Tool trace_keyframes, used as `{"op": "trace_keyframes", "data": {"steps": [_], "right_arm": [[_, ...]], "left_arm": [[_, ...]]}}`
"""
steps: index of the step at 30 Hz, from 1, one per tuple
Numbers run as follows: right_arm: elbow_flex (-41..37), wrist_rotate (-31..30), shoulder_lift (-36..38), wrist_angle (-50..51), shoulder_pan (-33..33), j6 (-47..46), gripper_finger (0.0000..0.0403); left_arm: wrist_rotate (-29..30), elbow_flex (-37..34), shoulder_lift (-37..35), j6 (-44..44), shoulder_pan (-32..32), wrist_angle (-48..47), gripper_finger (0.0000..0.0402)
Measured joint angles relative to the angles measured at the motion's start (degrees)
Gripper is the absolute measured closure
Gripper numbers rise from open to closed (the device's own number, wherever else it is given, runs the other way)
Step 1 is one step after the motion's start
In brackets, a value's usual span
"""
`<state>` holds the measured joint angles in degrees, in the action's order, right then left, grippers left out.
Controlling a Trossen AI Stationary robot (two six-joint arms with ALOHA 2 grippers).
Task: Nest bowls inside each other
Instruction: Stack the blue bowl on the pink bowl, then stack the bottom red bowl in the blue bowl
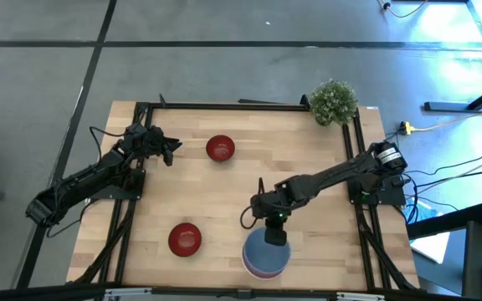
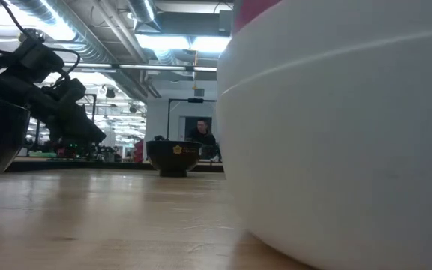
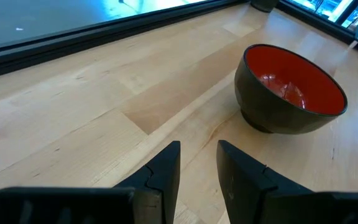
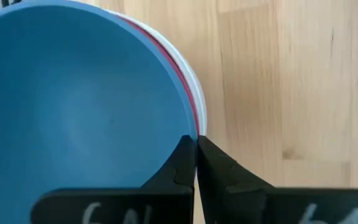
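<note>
Wooden table point(image 1: 308, 159) carries everything. Stack of nested bowls point(image 1: 265, 256) sits at the near edge, right of centre; its innermost bowl point(image 4: 73, 118) lies inside the others, whose rims show just outside it. Right gripper point(image 1: 275, 237) sits directly over the stack, fingers together at the innermost bowl's rim, its arm reaching in from the right edge. One small bowl point(image 1: 184, 239) stands alone left of the stack, near the front. A second small bowl point(image 1: 220, 149) stands farther back, left of centre. Left gripper point(image 1: 169, 151) lies just left of that bowl, apart from it, fingers parted. Potted plant point(image 1: 334, 102) occupies the far right corner.
</note>
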<state>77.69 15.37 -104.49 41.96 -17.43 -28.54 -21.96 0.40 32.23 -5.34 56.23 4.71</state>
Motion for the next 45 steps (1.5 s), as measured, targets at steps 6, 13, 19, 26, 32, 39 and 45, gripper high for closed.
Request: {"op": "trace_keyframes", "data": {"steps": [6,13,19,26,32,39,45], "right_arm": [[0.2,-0.7,0.0,-2.0,0.1,0.3,0.0399],[0.2,-0.5,0.0,-2.0,0.2,-0.1,0.036],[0.2,-0.8,0.0,-3.6,0.2,-2.7,0.0318],[0.2,-0.9,0.0,-3.9,0.2,-3.5,0.029],[1.8,-0.9,0.2,-2.0,0.5,-2.7,0.0283],[11.1,-6.8,0.4,3.8,2.2,3.9,0.0283],[18.4,-12.1,0.5,7.9,5.8,11.2,0.0282]], "left_arm": [[0.0,0.0,0.0,0.0,0.0,0.0,0.0302],[0.0,0.0,0.0,0.0,0.0,0.0,0.0302],[0.0,0.0,0.0,0.0,0.0,0.0,0.0302],[0.0,0.0,0.0,0.0,0.0,0.0,0.0302],[0.0,0.0,0.0,1.3,0.0,0.0,0.0302],[0.0,0.0,0.0,1.4,0.0,0.0,0.0302],[-0.1,0.0,0.0,1.4,0.0,0.0,0.0302]]}}
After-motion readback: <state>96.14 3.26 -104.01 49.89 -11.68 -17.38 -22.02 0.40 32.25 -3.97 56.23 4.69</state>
